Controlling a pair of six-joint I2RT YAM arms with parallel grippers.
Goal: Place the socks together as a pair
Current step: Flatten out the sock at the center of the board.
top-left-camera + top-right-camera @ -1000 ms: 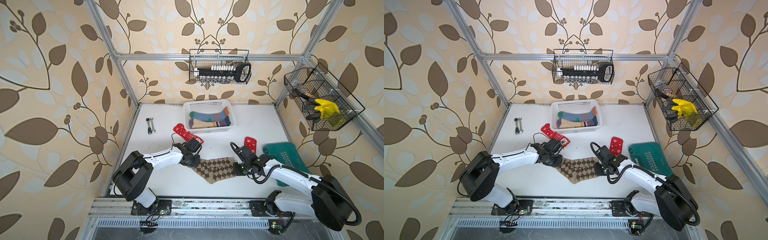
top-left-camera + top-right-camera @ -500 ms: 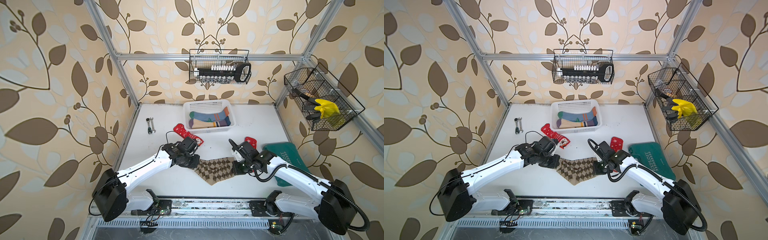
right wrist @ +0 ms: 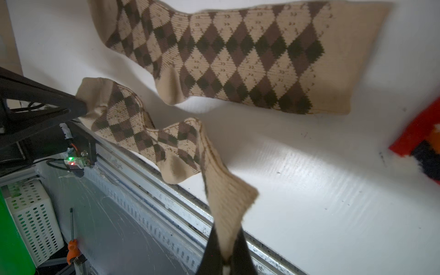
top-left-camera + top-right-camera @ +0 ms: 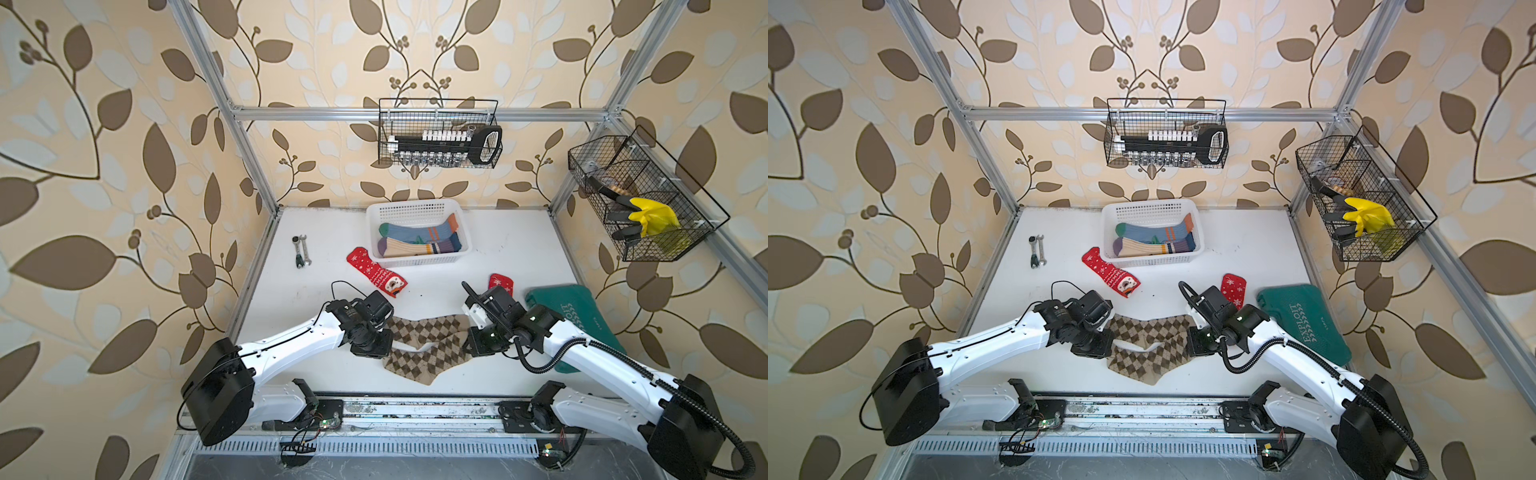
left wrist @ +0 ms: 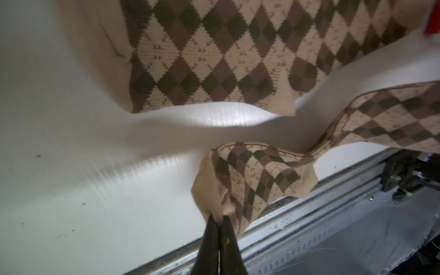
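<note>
Two brown argyle socks show in both top views. One argyle sock [image 4: 424, 328] [image 5: 214, 54] lies flat on the white table. The other argyle sock [image 4: 415, 363] [image 4: 1142, 365] hangs stretched above the table near its front edge. My left gripper [image 4: 376, 349] [image 5: 218, 219] is shut on its toe end. My right gripper [image 4: 473, 347] [image 3: 225, 252] is shut on its cuff. One red sock [image 4: 376, 276] lies mid-table. Another red sock [image 4: 500, 284] is partly hidden behind my right arm. Blue-grey [image 4: 415, 230] and beige socks [image 4: 415, 248] lie in the white basket [image 4: 411, 204].
A dark green cloth bag [image 4: 569, 307] lies at the right under my right arm. Two wrenches [image 4: 302, 249] rest at the back left. Wire baskets [image 4: 440, 133] hang on the back and right walls. A metal rail [image 4: 415, 409] runs along the front edge.
My left arm's elbow has swung outward and toward the front. The held argyle sock has drawn toward the front edge, opening a gap from the flat one. Both grips are unchanged.
</note>
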